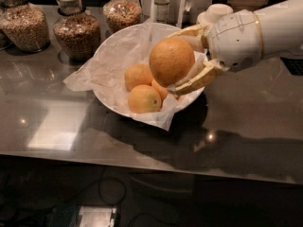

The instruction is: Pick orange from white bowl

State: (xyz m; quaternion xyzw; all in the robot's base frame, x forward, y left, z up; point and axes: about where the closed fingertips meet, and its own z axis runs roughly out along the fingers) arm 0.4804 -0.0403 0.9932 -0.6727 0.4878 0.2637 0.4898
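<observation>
My gripper (pixel 182 60) reaches in from the right and is shut on the orange (pixel 171 60), one finger above it and one below. It holds the fruit in the air above the right half of the white bowl (pixel 110 56). The bowl is lined with crumpled white paper (pixel 90 77) and stands on the dark counter. Three smaller oranges lie in it: one at the front (pixel 144 99), one behind it (pixel 138 75), and one partly hidden under the held fruit (pixel 161 89).
Glass jars of grain stand at the back left (pixel 24 25), (pixel 77 30) and centre (pixel 122 11). A bottle (pixel 162 4) and stacked white dishes (pixel 215 12) are behind the bowl. The counter's front edge (pixel 142 157) runs below.
</observation>
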